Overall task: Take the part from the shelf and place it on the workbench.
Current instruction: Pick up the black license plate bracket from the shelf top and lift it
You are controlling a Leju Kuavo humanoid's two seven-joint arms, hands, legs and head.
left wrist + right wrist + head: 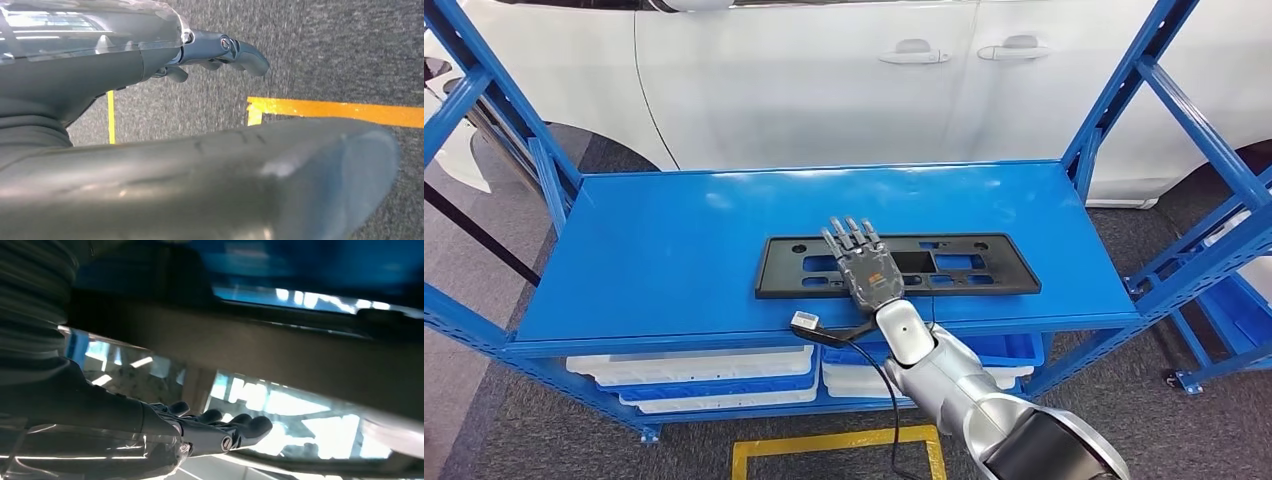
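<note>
Spanning most of the head view, the blue shelf (644, 250) lies bare left of and behind the part (984, 265), its front edge just under the right wrist, blue uprights at both ends. The part, a long flat black plate with cut-outs, lies flat near that front edge. The right hand (864, 265) is over it, fingers straight and apart, gripping nothing; the left hand (220, 50) hangs over grey floor, fingers loosely curled, holding nothing.

The middle of the flat black plastic plate (984, 262) is covered by the right robot hand (864, 265); contact cannot be judged.
</note>
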